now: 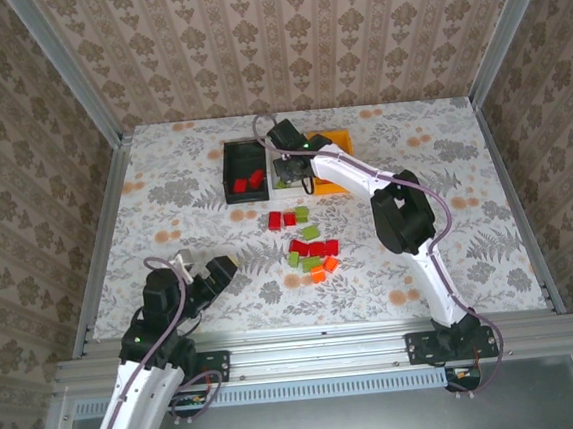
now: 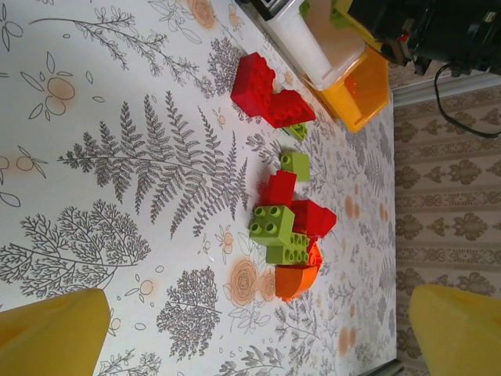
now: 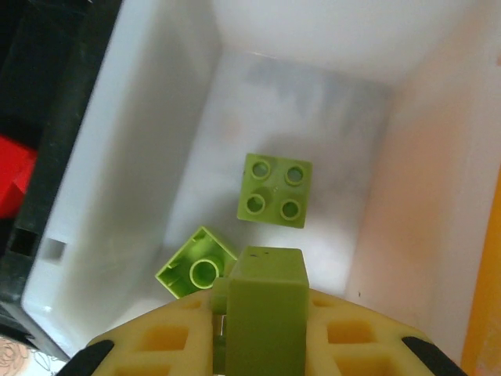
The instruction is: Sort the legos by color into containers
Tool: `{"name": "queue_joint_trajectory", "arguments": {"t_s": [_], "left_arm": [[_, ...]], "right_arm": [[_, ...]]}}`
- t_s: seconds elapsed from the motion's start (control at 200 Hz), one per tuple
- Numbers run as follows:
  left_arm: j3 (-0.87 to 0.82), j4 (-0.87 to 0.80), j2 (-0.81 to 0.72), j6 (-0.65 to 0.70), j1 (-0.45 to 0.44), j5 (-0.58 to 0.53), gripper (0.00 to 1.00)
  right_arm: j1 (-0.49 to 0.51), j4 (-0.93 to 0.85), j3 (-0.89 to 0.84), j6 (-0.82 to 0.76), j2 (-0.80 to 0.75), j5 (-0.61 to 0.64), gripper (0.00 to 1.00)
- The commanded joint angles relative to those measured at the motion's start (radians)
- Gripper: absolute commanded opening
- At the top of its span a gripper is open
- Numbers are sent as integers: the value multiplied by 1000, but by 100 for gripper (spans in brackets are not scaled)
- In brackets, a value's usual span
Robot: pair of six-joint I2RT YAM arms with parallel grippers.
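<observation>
My right gripper (image 3: 264, 333) is shut on a lime green lego (image 3: 268, 286) and hangs over the white container (image 3: 141, 157), where two more green legos (image 3: 275, 189) lie on the floor. In the top view that gripper (image 1: 288, 169) covers the white bin, between the black container (image 1: 231, 171) holding red legos (image 1: 247, 183) and the orange-yellow container (image 1: 338, 138). Several loose red, green and orange legos (image 1: 310, 248) lie mid-table. My left gripper (image 1: 221, 270) stands open near the left front, its yellow fingertips (image 2: 51, 333) wide apart, with the lego cluster (image 2: 286, 235) ahead of it.
The black bin (image 3: 47, 94) with a red brick (image 3: 12, 184) sits left of the white one. The right arm (image 1: 407, 214) stretches over the table's right half. Patterned walls and metal rails (image 1: 98, 241) close in the table.
</observation>
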Motion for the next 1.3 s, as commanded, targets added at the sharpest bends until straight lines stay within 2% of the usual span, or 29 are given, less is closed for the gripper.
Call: {"name": "queue_joint_trajectory", "arguments": {"t_s": [0.0,0.155,0.28,0.355,0.525,0.63,0.725,0.905,1.0,1.11,1.2,1.295], "left_arm": [[-7,-3,-4,-16,-4,13,100],[-4,2,21,-3,-4,16,100],[0,8,38,8,-2,18,100],[5,16,48,16,-2,22,100],[39,35,94,51,-2,22,100],[66,41,141,82,-2,23,100],[70,52,173,91,0,21,100],[53,86,218,92,-1,30,100],[42,101,235,88,1,37,100],[26,123,247,81,0,44,100],[19,130,245,73,0,45,100],[16,134,240,65,0,51,100]], "right_arm": [[5,-63,55,-21,34,22,23],[5,-80,84,-23,58,17,26],[8,-69,77,-21,43,38,42],[18,-46,54,-29,0,55,49],[42,-9,-10,-42,-140,70,55],[58,16,-127,-39,-253,70,56],[84,58,-322,-29,-381,58,55],[206,77,-663,16,-553,8,55],[280,17,-747,128,-589,23,56],[350,75,-843,303,-621,-41,61],[405,70,-833,384,-586,-9,63],[418,82,-813,426,-529,1,63]]}}
